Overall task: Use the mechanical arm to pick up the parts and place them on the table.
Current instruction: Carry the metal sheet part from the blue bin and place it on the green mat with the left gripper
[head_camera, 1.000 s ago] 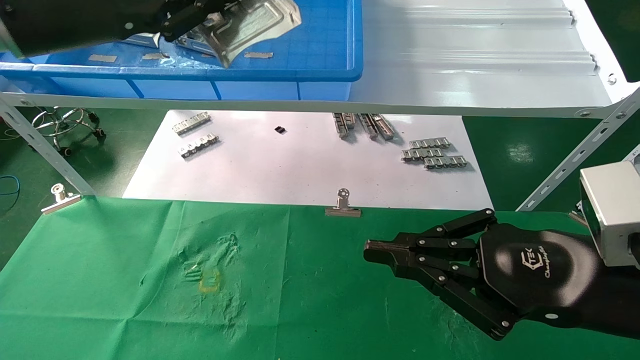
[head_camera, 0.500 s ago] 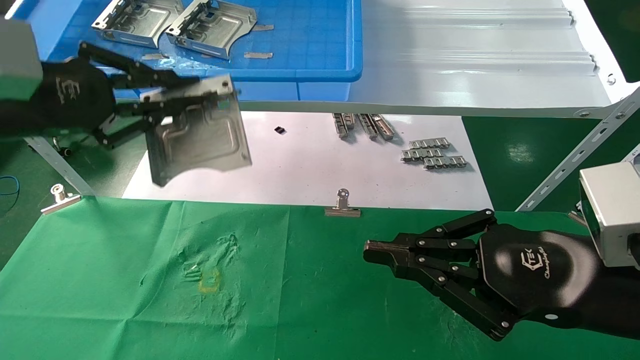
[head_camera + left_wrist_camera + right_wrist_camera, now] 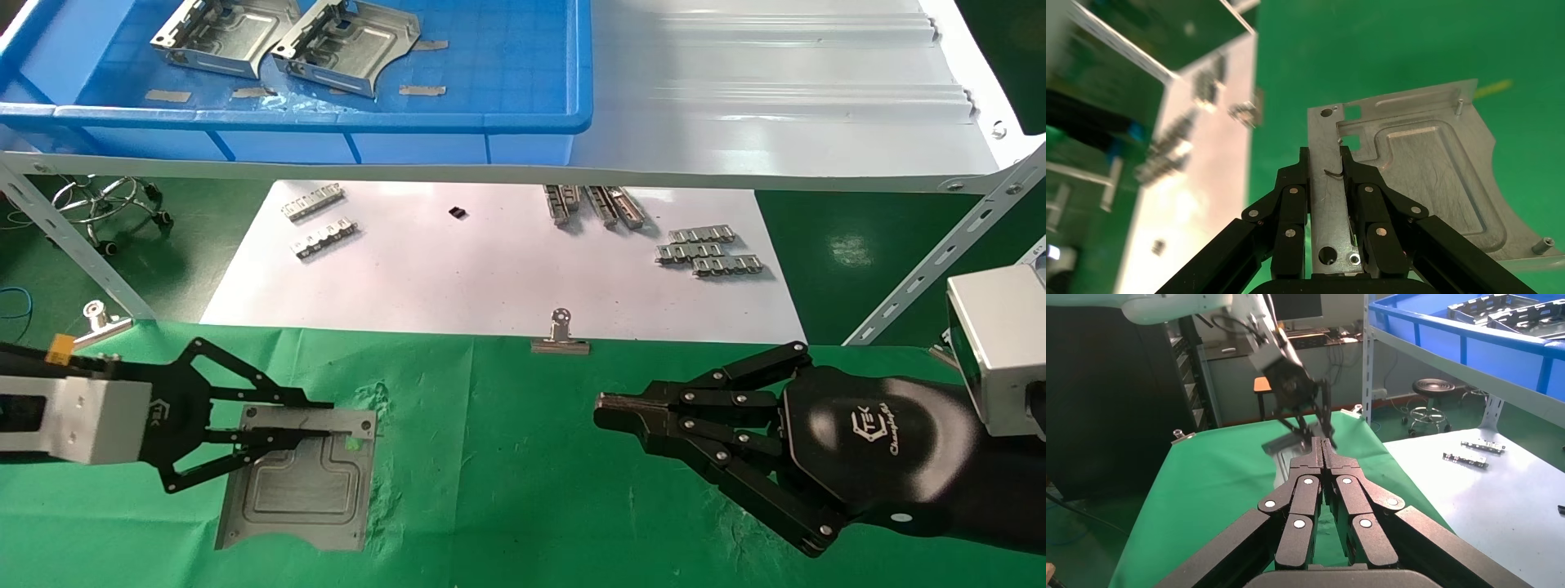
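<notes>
Left gripper [image 3: 323, 425] we see clamped on one edge of a part [image 3: 298, 482], low over the table [image 3: 507, 490] beside the binder clip [image 3: 560, 336]. Right of that clip, our right gripper [image 3: 609, 411] hovers idle, fingers pressed together.

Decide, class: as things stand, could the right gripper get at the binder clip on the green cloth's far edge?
Probably yes. The right gripper hovers shut over the green cloth, and only bare cloth lies between it and the binder clip; the left gripper, holding a part, is well aside.
</notes>
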You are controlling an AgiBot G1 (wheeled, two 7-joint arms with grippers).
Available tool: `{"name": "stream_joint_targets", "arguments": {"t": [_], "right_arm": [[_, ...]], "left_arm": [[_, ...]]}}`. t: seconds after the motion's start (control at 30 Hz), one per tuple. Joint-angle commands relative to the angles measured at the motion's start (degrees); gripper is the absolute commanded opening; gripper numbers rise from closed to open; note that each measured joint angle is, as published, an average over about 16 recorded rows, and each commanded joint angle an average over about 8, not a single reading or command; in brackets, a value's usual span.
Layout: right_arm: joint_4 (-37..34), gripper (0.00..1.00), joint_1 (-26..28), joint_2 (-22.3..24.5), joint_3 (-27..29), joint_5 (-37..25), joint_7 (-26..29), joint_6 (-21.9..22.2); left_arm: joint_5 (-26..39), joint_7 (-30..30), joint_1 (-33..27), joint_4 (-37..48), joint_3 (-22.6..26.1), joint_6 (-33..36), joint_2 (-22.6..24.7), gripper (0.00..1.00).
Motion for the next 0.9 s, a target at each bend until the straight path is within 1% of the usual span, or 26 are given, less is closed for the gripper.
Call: {"name": "stream_joint_targets", "arguments": {"t": [0.03, 0.23, 0.53, 0.57, 0.6, 0.8, 0.83, 0.87, 0.9], "right_arm": [[0.00, 0.00, 0.00, 0.00, 0.00, 0.00, 0.00, 0.00], [0.00, 0.00, 0.00, 0.00, 0.00, 0.00, 0.00, 0.00], [0.00, 0.00, 0.00, 0.00, 0.00, 0.00, 0.00, 0.00], [0.00, 0.00, 0.00, 0.00, 0.00, 0.00, 0.00, 0.00], [0.00, 0.00, 0.00, 0.00, 0.00, 0.00, 0.00, 0.00], [0.00, 0.00, 0.00, 0.00, 0.00, 0.00, 0.00, 0.00], [0.00, 0.00, 0.00, 0.00, 0.00, 0.00, 0.00, 0.00], [0.00, 0.00, 0.00, 0.00, 0.00, 0.00, 0.00, 0.00], [0.00, 0.00, 0.00, 0.00, 0.00, 0.00, 0.00, 0.00]], "left_arm": [[0.68, 0.88, 0.37, 1.49, 1.88, -0.36, 0.59, 0.00], [3.69, 6.14, 0.65, 9.38, 4.29, -1.86, 4.98, 0.00], [5.20, 13.96, 0.58, 19.18, 4.94, -4.54, 10.25, 0.00], [5.29, 14.81, 0.60, 20.00, 4.96, -4.82, 10.67, 0.03], [5.39, 15.70, 0.64, 20.76, 4.98, -5.10, 11.06, 0.13], [5.73, 20.50, 0.72, 24.20, 5.04, -5.76, 12.69, 0.88], [5.76, 21.15, 0.68, 24.63, 5.05, -5.70, 12.88, 0.97], [5.77, 21.74, 0.62, 25.08, 5.04, -5.61, 13.07, 1.00], [5.75, 22.26, 0.54, 25.52, 5.03, -5.49, 13.25, 1.00]]}}
